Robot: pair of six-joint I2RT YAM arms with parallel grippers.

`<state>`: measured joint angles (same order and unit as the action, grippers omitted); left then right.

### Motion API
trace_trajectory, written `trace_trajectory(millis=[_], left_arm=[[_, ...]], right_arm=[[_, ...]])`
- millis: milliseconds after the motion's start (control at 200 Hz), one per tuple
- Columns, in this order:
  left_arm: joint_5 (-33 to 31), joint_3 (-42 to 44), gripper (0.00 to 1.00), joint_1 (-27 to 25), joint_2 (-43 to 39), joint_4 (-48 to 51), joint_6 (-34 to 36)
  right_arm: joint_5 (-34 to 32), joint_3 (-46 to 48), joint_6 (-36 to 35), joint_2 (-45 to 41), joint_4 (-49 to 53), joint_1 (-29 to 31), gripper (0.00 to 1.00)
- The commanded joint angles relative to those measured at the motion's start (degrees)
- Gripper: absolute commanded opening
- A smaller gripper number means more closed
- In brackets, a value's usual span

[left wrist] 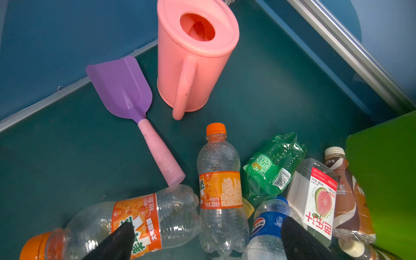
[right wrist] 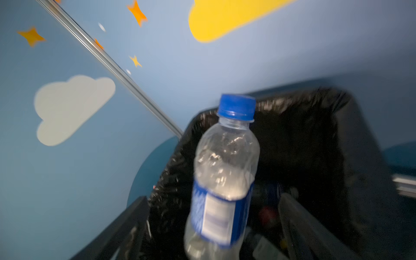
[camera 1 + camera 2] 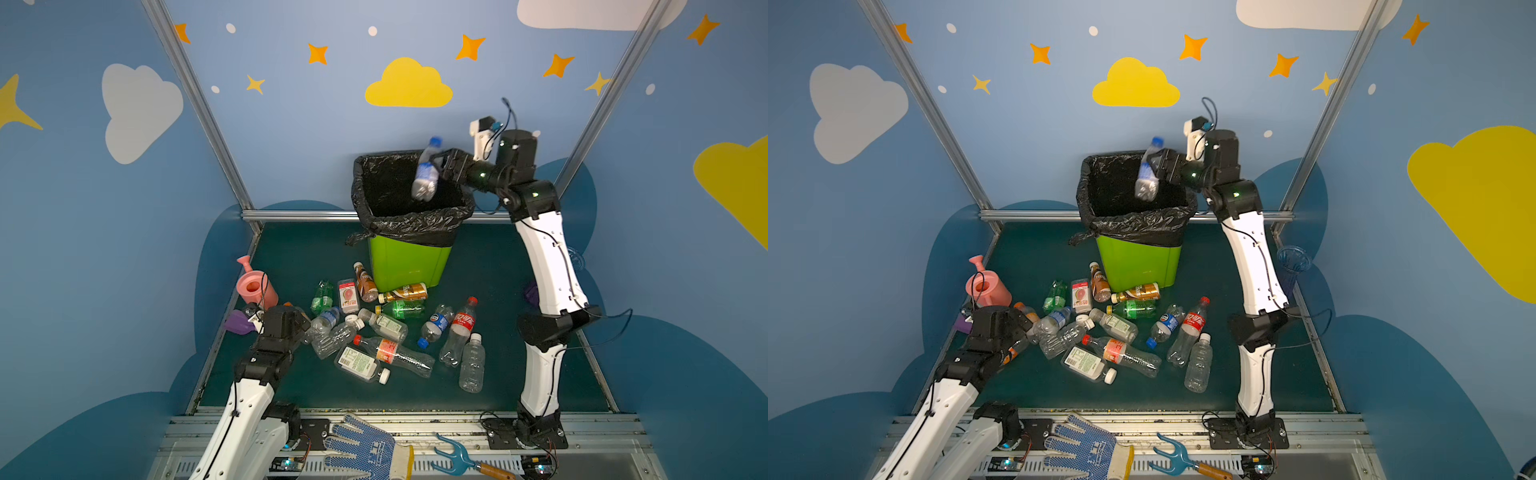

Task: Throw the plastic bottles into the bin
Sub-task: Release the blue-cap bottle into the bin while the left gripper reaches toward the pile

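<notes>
Right wrist view: the blue-capped bottle [image 2: 222, 180] sits loose inside the wide-open right tool [image 2: 211, 200], just above the open bin [image 2: 326, 139]. It could clip the rim beside the tool and bounce out. The right arm [image 3: 548, 266] stretches up tall, bent over the bin. The left tool [image 1: 206, 225] is open too, low over other bottles [image 1: 272, 166] on the tabletop [image 1: 270, 90].

Bottle [image 3: 426, 174] above bin [image 3: 409, 266]; other bottles [image 3: 390, 351] heaped before bin; watering can [image 3: 254, 286] left.
</notes>
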<state>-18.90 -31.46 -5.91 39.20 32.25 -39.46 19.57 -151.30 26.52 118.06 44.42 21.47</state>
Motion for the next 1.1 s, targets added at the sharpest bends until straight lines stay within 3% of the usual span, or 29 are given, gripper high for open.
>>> trace_trajectory(millis=[0,95,170,330,556,766,1096], left_arm=[[-0.8,0.9,1.00,-0.2,-1.4,1.2,0.6],[-0.5,0.3,1.00,-0.3,-1.4,1.1,1.5],[0.3,-0.4,1.00,-0.3,-1.0,0.8,3.3],[3.8,-4.2,1.00,-0.8,2.0,0.7,9.2],[7.7,-12.4,1.00,-3.7,10.3,5.8,17.1],[12.1,-16.9,1.00,-9.0,18.6,8.6,23.4],[9.2,-21.4,0.99,-12.1,27.5,12.1,25.8]], right_arm=[[-3.6,7.2,-3.4,-12.2,1.1,-0.8,0.94],[-9.2,31.7,-1.6,-26.8,-17.4,-1.2,0.96],[-11.4,44.3,0.5,-35.0,-26.1,-2.7,0.96],[-13.4,56.3,2.9,-43.2,-25.9,-7.7,0.96],[-10.8,75.3,8.6,-50.9,-26.1,-15.5,0.96],[-7.2,84.4,11.8,-53.5,-26.6,-19.9,0.96],[-4.7,87.4,12.7,-53.3,-25.6,-22.7,0.96]])
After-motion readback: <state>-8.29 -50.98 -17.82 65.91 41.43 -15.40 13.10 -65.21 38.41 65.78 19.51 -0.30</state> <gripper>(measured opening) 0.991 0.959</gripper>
